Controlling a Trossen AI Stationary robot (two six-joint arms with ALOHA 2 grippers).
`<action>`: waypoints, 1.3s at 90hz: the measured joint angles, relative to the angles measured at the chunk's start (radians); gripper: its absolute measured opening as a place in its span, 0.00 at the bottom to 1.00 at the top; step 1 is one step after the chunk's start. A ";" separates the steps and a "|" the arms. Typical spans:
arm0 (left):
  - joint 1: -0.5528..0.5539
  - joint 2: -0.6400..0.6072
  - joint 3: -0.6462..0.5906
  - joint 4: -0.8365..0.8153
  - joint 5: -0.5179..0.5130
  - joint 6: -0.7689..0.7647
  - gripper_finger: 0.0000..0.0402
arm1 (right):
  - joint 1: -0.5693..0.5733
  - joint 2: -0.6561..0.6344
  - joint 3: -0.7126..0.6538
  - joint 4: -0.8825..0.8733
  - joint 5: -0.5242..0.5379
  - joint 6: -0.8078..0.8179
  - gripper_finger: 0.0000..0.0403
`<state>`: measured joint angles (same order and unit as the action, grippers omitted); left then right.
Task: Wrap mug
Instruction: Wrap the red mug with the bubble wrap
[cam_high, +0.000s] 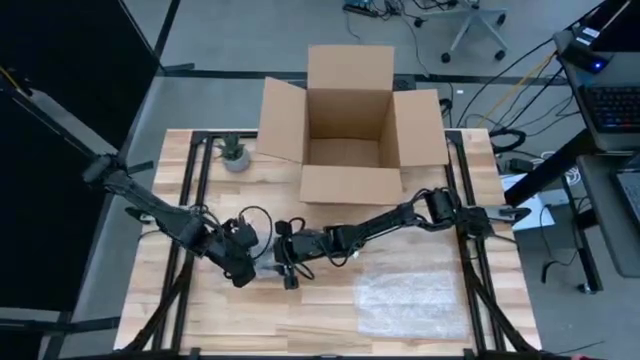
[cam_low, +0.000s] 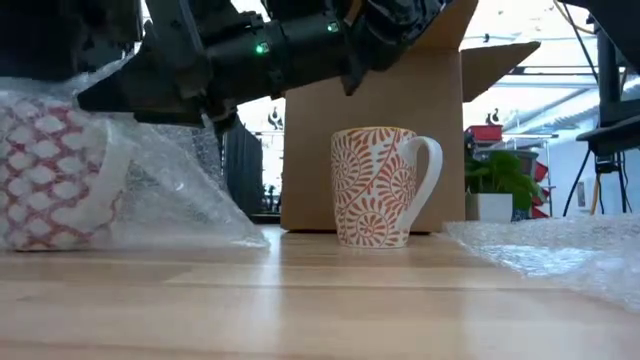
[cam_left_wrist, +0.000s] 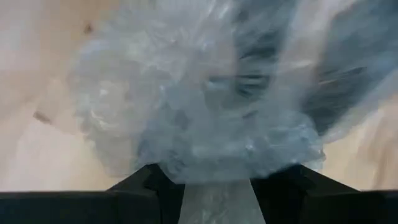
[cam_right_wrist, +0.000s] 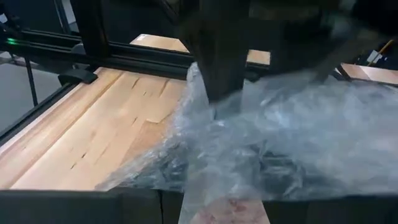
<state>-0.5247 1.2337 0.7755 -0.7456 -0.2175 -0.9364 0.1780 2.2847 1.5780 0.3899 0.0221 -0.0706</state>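
Bubble-wrapped mug (cam_low: 55, 180) between both arms' jaws.

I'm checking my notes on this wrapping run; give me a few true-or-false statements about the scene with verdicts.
1. A mug with a red pattern lies partly covered in bubble wrap. True.
2. The cardboard box is closed. False: its flaps stand open.
3. A second mug stands upright and bare. True.
4. The spare bubble wrap sheet lies inside the box. False: it lies on the table.
5. The left gripper pinches bubble wrap. True.
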 joint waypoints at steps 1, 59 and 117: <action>0.000 0.005 0.000 0.001 0.000 0.000 0.38 | 0.000 0.000 0.000 0.000 0.000 -0.001 0.39; 0.002 0.002 -0.007 0.044 0.032 0.057 0.19 | 0.002 -0.001 -0.001 0.000 -0.001 -0.020 0.39; 0.002 0.004 -0.007 0.075 0.063 0.078 0.20 | 0.003 -0.001 -0.001 0.000 -0.002 -0.024 0.39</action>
<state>-0.5229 1.2373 0.7689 -0.6704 -0.1548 -0.8581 0.1806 2.2833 1.5768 0.3898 0.0205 -0.0944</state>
